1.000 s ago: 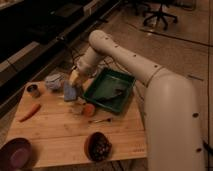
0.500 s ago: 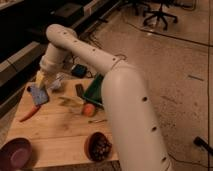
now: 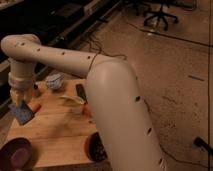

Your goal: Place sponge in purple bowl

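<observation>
My gripper (image 3: 20, 98) hangs over the wooden table's (image 3: 55, 130) left edge, pinching the small flat blue-grey sponge (image 3: 22, 113), which dangles tilted beneath it. The round purple bowl with its maroon rim (image 3: 16, 153) sits towards six o'clock from the sponge. I judge it best to carry the sponge over the bowl's middle, lower it, then let go.

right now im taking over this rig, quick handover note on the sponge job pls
Gripper: at the left edge of the table, hanging from the arm's wrist, shut on the sponge and holding it above the wood.
Purple bowl: front left corner of the table, nearer the camera than the sponge, nothing visible in it.
Done: sponge picked up and carried to the left side.
Left: bring the sponge over the purple bowl, lower it, release, and pull the arm back.
Nearby: a dark brown bowl at the front edge, partly hidden behind the arm.
</observation>
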{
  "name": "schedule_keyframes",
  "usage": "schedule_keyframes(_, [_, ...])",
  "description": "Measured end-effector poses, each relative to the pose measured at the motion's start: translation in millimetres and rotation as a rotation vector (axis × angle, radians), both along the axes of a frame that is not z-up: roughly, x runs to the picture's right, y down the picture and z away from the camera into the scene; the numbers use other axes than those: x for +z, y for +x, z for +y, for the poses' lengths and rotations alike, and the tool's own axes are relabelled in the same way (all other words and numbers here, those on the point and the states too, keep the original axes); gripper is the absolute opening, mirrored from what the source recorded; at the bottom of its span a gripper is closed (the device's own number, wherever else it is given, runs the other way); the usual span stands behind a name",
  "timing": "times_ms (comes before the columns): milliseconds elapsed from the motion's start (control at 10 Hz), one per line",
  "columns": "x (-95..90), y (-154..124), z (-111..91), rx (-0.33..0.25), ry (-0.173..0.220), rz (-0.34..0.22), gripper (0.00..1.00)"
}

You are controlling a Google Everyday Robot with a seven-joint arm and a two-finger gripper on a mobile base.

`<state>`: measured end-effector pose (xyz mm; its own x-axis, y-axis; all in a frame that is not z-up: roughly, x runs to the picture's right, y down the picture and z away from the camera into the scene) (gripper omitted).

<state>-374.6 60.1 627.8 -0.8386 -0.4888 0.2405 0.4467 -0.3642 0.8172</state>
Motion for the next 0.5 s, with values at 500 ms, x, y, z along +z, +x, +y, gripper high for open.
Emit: schedule_keyframes(500, [-3.6,1.6,11.2,-0.003,-0.009,0.006,0.0])
